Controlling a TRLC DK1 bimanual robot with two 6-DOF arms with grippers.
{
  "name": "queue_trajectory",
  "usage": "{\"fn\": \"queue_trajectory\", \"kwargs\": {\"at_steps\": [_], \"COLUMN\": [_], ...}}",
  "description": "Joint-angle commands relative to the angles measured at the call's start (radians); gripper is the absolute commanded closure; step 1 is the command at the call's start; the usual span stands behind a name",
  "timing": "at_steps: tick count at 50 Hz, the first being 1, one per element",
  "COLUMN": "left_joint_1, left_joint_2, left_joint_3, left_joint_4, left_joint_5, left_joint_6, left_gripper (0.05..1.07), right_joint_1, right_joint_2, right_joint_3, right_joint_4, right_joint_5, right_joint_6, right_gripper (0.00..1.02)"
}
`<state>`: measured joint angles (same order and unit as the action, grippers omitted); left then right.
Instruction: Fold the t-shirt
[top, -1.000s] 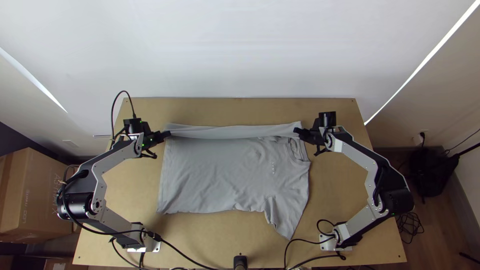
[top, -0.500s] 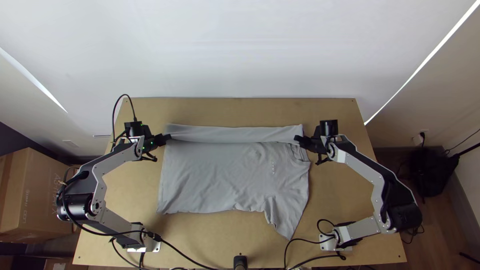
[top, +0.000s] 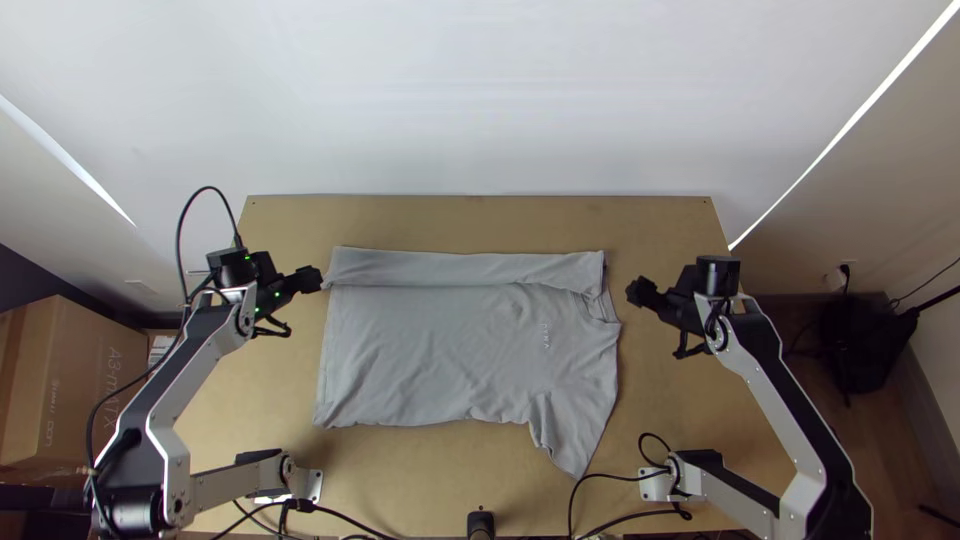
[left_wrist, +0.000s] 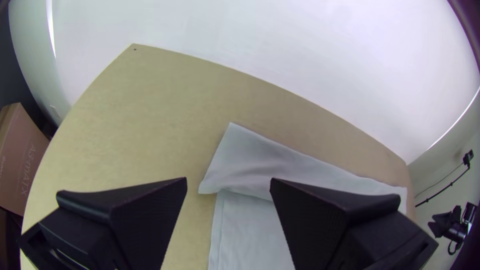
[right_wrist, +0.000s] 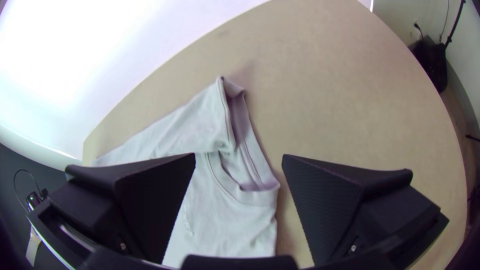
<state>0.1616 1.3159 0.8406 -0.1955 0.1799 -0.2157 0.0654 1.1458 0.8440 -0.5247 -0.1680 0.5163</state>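
We see light wooden table (top: 480, 220), grey t-shirt (top: 440, 350) spread upon it, folded over toward the far edge, black cables (top: 645, 513) by the near edge

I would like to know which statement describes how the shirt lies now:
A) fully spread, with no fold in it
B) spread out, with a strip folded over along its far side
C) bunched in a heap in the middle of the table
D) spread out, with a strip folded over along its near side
B: the shirt lies spread on the table, with a strip folded over along its far side.
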Motion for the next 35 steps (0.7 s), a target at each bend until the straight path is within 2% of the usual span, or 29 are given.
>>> {"fn": "queue_trajectory", "kwargs": {"at_steps": [1,3,7,10,13,15,24,35], "left_joint_1": [0.015,0.019,0.027,0.033,0.036,0.038,0.039,0.038], "left_joint_2": [-0.099,-0.129,-0.176,-0.204,-0.225,-0.234,-0.257,-0.261], "left_joint_3": [-0.023,-0.021,-0.017,-0.015,-0.017,-0.015,-0.011,0.011], "left_joint_4": [-0.05,-0.074,-0.117,-0.14,-0.156,-0.167,-0.185,-0.2], "left_joint_5": [0.029,0.032,0.041,0.055,0.059,0.059,0.063,0.063], "left_joint_6": [0.026,0.027,0.03,0.033,0.033,0.033,0.033,0.032], "left_gripper": [0.26,0.26,0.26,0.26,0.26,0.26,0.26,0.26], "right_joint_1": [-0.006,-0.006,-0.007,-0.007,-0.009,-0.009,-0.007,0.01], "right_joint_2": [-0.07,-0.084,-0.103,-0.113,-0.123,-0.124,-0.075,0.022], "right_joint_3": [-0.031,-0.037,-0.042,-0.059,-0.091,-0.118,-0.192,-0.215], "right_joint_4": [-0.129,-0.182,-0.297,-0.356,-0.37,-0.371,-0.371,-0.379], "right_joint_5": [0.001,-0.004,-0.008,-0.039,-0.065,-0.091,-0.11,-0.133], "right_joint_6": [-0.006,-0.018,-0.062,-0.098,-0.124,-0.153,-0.197,-0.21], "right_gripper": [0.09,0.06,0.06,0.07,0.07,0.11,0.13,0.44]}}
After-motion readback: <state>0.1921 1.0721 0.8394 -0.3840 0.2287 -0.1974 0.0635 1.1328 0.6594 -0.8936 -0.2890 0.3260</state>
